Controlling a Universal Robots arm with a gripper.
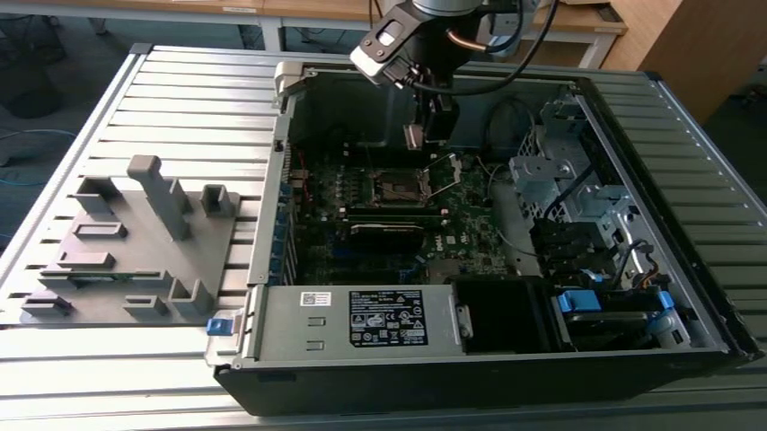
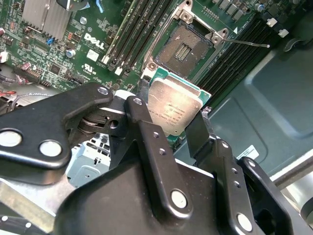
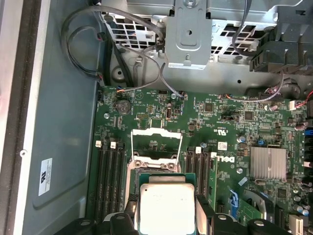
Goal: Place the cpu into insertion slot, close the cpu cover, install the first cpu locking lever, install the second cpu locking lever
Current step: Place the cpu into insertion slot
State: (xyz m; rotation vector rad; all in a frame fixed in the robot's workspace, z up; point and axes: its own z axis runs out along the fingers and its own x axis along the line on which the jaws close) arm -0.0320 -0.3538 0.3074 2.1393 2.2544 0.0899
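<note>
Two opposite edges of the cpu [image 2: 177, 106] are pinched by the pincer [image 2: 172, 116], clear of the board. Just beyond it lies the insertion slot [image 2: 184, 46], uncovered, with the cpu cover [image 3: 157, 132] swung up behind.

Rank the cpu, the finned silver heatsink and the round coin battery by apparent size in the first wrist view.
1. cpu, largest, though its nearness to the camera inflates it.
2. finned silver heatsink.
3. round coin battery, smallest.

Exterior view high over computer case [image 1: 480, 386], wrist views close on motherboard [image 3: 146, 110]
</note>
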